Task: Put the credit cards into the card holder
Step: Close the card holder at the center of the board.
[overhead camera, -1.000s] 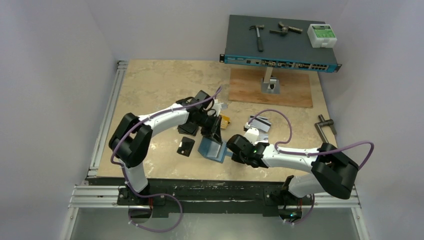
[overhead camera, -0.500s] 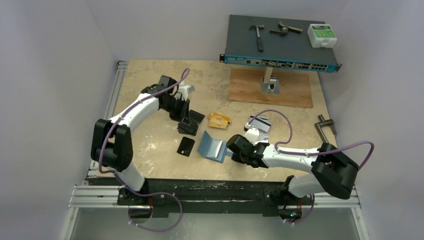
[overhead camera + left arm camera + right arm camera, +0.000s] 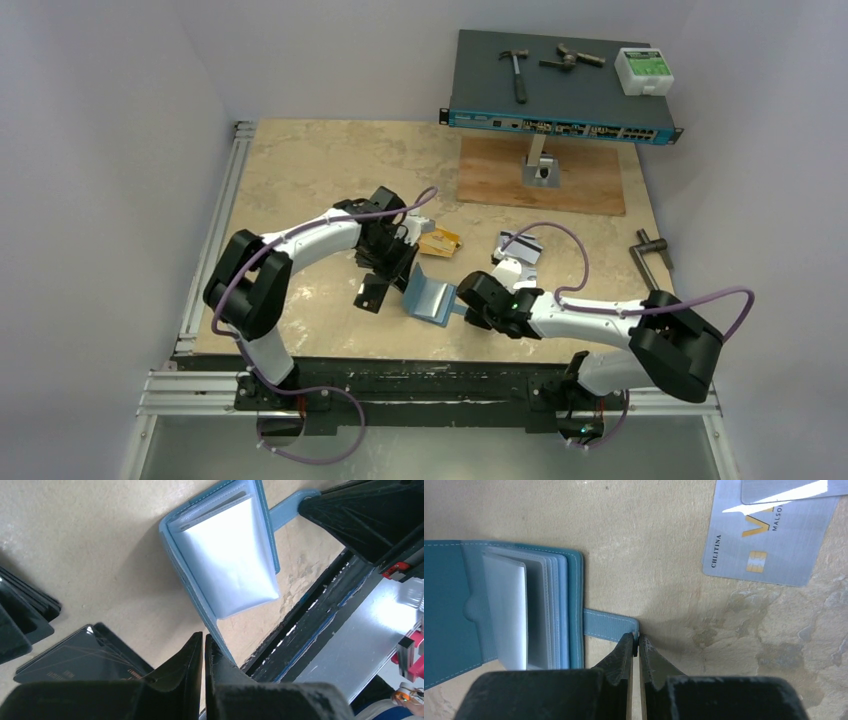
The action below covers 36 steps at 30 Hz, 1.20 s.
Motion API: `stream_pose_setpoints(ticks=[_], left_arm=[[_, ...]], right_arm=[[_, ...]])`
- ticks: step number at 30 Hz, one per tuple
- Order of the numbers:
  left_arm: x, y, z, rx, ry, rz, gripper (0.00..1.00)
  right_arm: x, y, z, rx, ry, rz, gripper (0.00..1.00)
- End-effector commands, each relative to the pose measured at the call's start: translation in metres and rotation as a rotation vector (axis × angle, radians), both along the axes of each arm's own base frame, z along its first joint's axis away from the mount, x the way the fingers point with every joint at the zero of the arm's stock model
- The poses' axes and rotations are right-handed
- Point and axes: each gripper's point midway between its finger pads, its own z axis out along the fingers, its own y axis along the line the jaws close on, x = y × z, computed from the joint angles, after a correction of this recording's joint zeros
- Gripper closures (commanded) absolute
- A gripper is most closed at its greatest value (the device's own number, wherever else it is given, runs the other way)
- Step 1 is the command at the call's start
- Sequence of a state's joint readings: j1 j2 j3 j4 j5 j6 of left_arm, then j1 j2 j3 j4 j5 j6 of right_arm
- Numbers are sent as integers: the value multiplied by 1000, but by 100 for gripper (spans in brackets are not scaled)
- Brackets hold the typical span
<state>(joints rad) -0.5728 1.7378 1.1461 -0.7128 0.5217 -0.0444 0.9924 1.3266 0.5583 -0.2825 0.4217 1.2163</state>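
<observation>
Pale walls close in a beige, stone-patterned counter (image 3: pixel 300 170). Near its front middle lies the holder (image 3: pixel 430 297), open, with one teal cover tilted up and its paler inner sleeves fanned out. Its tab (image 3: pixel 606 624) sticks out toward the right arm, and the right tool (image 3: pixel 636 642) is closed on the end of that tab, pinching it between the fingertips. The left tool (image 3: pixel 204 639) points down just beside the holder's left edge, its jaws closed to a thin slit; whether it touches the teal edge cannot be told. A single black card (image 3: pixel 75 655) lies flat on the counter just left of that tool. A black stack (image 3: pixel 42 607) lies a little beyond it, mostly hidden under the left wrist in the top view. Gold cards (image 3: pixel 440 241) sit behind the holder, near it but apart. Silver cards (image 3: pixel 764 545), one overlapping another, lie, some face up and some stripe up, to the right of the gold ones, behind the right tool. Farther back, a wooden board (image 3: pixel 540 175) carries a stand with a network switch (image 3: pixel 560 90) on top. On the switch lie a hammer (image 3: pixel 517 72), a metal part (image 3: pixel 572 58) and a white box (image 3: pixel 643 70) with a green label. A metal handle (image 3: pixel 652 250) lies by the counter's right edge.
</observation>
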Motion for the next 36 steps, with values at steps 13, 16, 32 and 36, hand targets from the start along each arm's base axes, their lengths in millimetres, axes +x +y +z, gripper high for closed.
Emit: stream_pose_setpoints(ticks=[13, 16, 32, 36], left_arm=[[-8, -51, 10, -23, -84, -95, 94], [-11, -55, 3, -12, -84, -110, 94], [-14, -54, -31, 100, -177, -220, 88], [-18, -54, -39, 122, -182, -230, 88]], right_arm=[[-3, 11, 5, 105, -9, 6, 100], [-3, 14, 6, 130, -11, 6, 100], [-3, 18, 8, 327, -35, -15, 100], [-1, 15, 8, 347, -25, -26, 100]])
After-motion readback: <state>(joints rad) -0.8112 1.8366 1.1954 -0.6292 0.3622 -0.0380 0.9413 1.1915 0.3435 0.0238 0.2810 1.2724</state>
